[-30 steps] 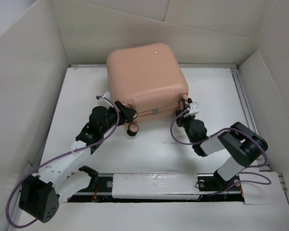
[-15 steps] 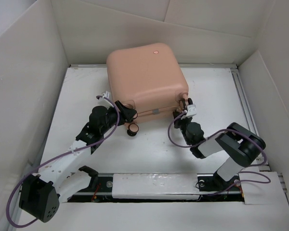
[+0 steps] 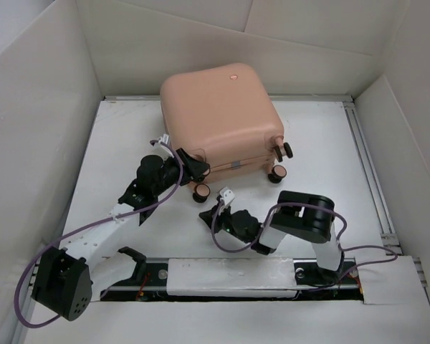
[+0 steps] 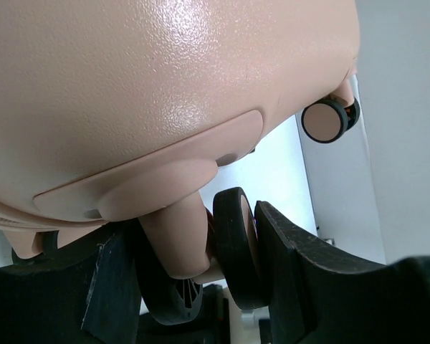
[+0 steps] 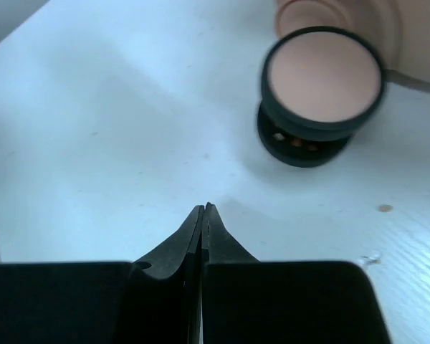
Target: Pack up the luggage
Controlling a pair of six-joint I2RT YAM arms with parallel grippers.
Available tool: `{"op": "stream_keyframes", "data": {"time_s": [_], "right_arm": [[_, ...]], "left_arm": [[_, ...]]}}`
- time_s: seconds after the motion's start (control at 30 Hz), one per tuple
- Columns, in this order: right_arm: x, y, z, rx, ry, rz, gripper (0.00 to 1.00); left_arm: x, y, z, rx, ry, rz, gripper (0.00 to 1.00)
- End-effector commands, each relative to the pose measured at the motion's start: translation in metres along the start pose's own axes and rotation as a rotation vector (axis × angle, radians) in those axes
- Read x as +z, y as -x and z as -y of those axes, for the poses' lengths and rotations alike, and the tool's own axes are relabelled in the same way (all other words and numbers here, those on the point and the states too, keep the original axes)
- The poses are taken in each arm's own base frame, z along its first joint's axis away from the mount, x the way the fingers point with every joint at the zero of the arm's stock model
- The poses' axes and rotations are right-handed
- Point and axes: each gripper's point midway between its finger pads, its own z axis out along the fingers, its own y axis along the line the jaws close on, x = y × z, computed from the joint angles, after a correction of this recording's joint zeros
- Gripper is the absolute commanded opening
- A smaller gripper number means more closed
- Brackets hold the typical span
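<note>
The suitcase (image 3: 218,118) lies shut on the bench (image 3: 322,143), shell up, its wheeled end turned toward both hands. The left hand (image 3: 190,166) is clamped on a caster (image 4: 236,251) at that end, a finger (image 4: 301,272) pressed against each side. In the wrist view the shell bulges directly above the hand.

The change is on the other side. A second ago the right hand (image 3: 208,213) was up at the opposite corner, fingers partly apart around the pair of wheels (image 3: 281,163) there. Now it is closed tight on nothing, tips pressed together, and has swung across to sit low over the bench, close beside the left hand. A second wheel (image 5: 322,79) stands a little ahead of its tips and to their right, clear of them. The pair it left is uncovered, well off to its right, and the suitcase seems to have turned slightly.

With the shell already closed, packing looks nearly done. The right hand has given up its corner, so only the left hand steadies the suitcase, and any further shifting depends on that single grip
</note>
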Motion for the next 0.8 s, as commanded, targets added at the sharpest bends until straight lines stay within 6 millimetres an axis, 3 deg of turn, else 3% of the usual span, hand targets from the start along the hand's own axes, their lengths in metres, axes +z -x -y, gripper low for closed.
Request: {"op": "stream_keyframes", "data": {"time_s": [0.0,0.07,0.1,0.17,0.2,0.27,0.3,0.37,0.43,0.5,0.53,0.57,0.63,0.77], "right_arm": [[0.004,0.089,-0.043,0.127,0.18,0.269,0.0],[0.002,0.098,-0.051,0.119,0.183,0.291,0.0],[-0.006,0.092,-0.04,0.117,0.144,0.279,0.0],[-0.023,0.107,-0.033,0.123,0.101,0.315,0.0],[-0.036,0.101,-0.014,0.123,0.029,0.308,0.0],[-0.055,0.114,0.005,0.121,-0.071,0.323,0.0],[-0.064,0.117,0.028,0.121,-0.191,0.33,0.0],[-0.081,0.111,0.059,0.076,-0.36,0.243,0.07],[-0.096,0.118,0.092,0.073,-0.534,0.238,0.11],[-0.108,0.128,0.112,0.055,-0.602,0.237,0.24],[-0.115,0.132,0.133,0.058,-0.657,0.242,0.28],[-0.119,0.133,0.143,0.056,-0.678,0.231,0.37],[-0.127,0.143,0.171,0.077,-0.731,0.253,0.42],[-0.124,0.146,0.192,0.058,-0.753,0.228,0.47]], "left_arm": [[-0.02,0.042,0.107,0.18,-0.393,0.122,0.0],[-0.023,0.043,0.109,0.173,-0.4,0.126,0.0],[-0.025,0.045,0.111,0.174,-0.401,0.139,0.0],[-0.026,0.049,0.103,0.184,-0.343,0.156,0.0],[-0.028,0.054,0.104,0.192,-0.333,0.172,0.0],[-0.031,0.061,0.103,0.208,-0.315,0.21,0.0],[-0.034,0.062,0.105,0.207,-0.312,0.208,0.0],[-0.036,0.063,0.104,0.217,-0.305,0.219,0.0],[-0.034,0.062,0.099,0.213,-0.289,0.219,0.0],[-0.036,0.06,0.097,0.222,-0.29,0.221,0.0],[-0.036,0.06,0.097,0.222,-0.289,0.221,0.0],[-0.035,0.055,0.093,0.221,-0.287,0.206,0.0],[-0.034,0.052,0.092,0.223,-0.293,0.197,0.0],[-0.035,0.049,0.094,0.229,-0.314,0.187,0.0]]}}
